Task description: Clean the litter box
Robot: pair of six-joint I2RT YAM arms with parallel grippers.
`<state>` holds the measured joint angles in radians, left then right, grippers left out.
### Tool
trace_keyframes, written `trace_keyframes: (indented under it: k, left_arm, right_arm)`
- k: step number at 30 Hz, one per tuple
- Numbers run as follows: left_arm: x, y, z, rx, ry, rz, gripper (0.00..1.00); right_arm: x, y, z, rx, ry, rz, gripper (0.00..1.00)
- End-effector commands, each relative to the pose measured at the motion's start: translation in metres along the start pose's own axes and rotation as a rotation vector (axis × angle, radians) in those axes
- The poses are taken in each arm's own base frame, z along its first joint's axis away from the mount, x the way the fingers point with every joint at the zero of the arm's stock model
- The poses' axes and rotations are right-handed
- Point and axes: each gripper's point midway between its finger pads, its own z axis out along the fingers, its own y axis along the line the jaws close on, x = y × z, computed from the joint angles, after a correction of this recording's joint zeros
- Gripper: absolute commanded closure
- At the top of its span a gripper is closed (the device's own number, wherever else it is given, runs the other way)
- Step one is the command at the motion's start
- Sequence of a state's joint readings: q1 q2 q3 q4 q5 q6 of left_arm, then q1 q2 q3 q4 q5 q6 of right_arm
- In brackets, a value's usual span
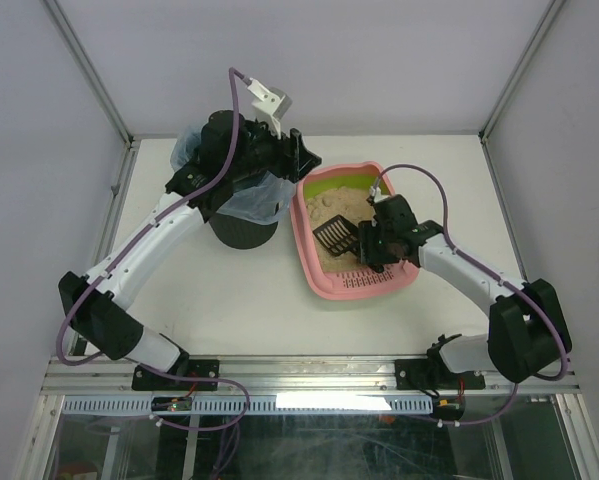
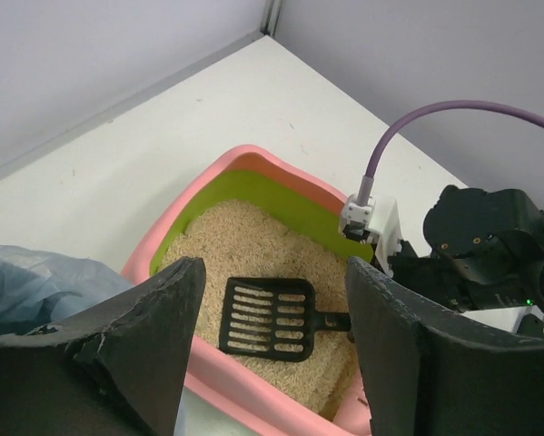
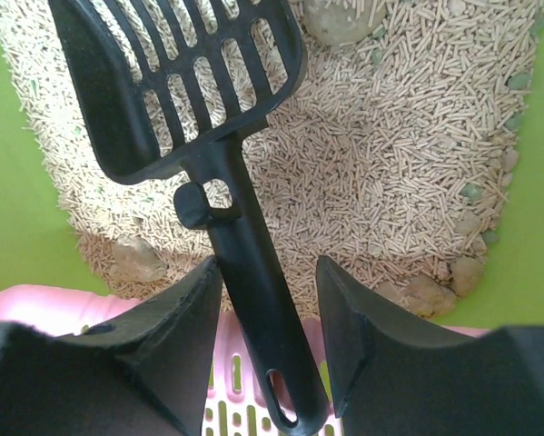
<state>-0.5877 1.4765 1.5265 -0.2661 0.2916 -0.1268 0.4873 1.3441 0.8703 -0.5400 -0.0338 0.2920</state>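
The pink litter box (image 1: 364, 290) with a lime-green inner rim and tan litter lies right of centre; it also shows in the left wrist view (image 2: 244, 156) and the right wrist view (image 3: 35, 304). A small black slotted scoop (image 1: 334, 236) lies on the litter, blade to the left (image 2: 267, 318). My right gripper (image 3: 270, 272) is open, its fingers on either side of the scoop handle (image 3: 253, 272) above the slotted ledge, with a gap at the right finger. My left gripper (image 2: 276, 272) is open and empty, above the box's left rim, next to the bin.
A black round bin (image 1: 244, 232) lined with a blue plastic bag (image 2: 35, 282) stands just left of the box. Grey clumps (image 3: 135, 259) lie in the litter near the ledge and one (image 3: 340, 18) beyond the scoop. Enclosure walls stand close around the white table (image 1: 399, 150).
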Motion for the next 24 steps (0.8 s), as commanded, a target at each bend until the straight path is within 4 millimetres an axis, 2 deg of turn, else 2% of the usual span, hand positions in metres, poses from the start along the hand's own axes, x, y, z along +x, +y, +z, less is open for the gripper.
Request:
trace_keyframes:
  k: [1, 5, 9, 12, 16, 21, 24]
  left_arm:
    - [-0.005, -0.008, 0.008, 0.061, -0.023, -0.013, 0.36]
    - [0.019, -0.01, 0.014, 0.081, 0.03, -0.028, 0.36]
    - [0.033, -0.021, 0.018, 0.119, 0.062, -0.03, 0.36]
    - [0.05, -0.036, 0.024, 0.157, 0.108, -0.006, 0.36]
    - [0.078, -0.058, 0.032, 0.171, 0.156, 0.084, 0.35]
    - [0.104, -0.061, 0.037, 0.188, 0.154, 0.174, 0.33]
    - [0.112, -0.063, 0.034, 0.224, 0.137, 0.213, 0.33]
  right_arm:
    - [-0.011, 0.004, 0.001, -0.022, -0.057, 0.04, 0.55]
    - [-0.02, 0.009, -0.007, -0.056, -0.113, 0.056, 0.68]
    - [-0.038, 0.013, -0.029, -0.072, -0.203, 0.034, 0.79]
    - [-0.045, 0.016, -0.045, -0.084, -0.227, 0.021, 0.8]
    - [-0.043, 0.02, -0.057, -0.102, -0.218, 0.05, 0.83]
    - [-0.034, 0.028, -0.067, -0.164, -0.177, 0.071, 0.84]
    - [-0.032, 0.028, -0.073, -0.177, -0.177, 0.083, 0.85]
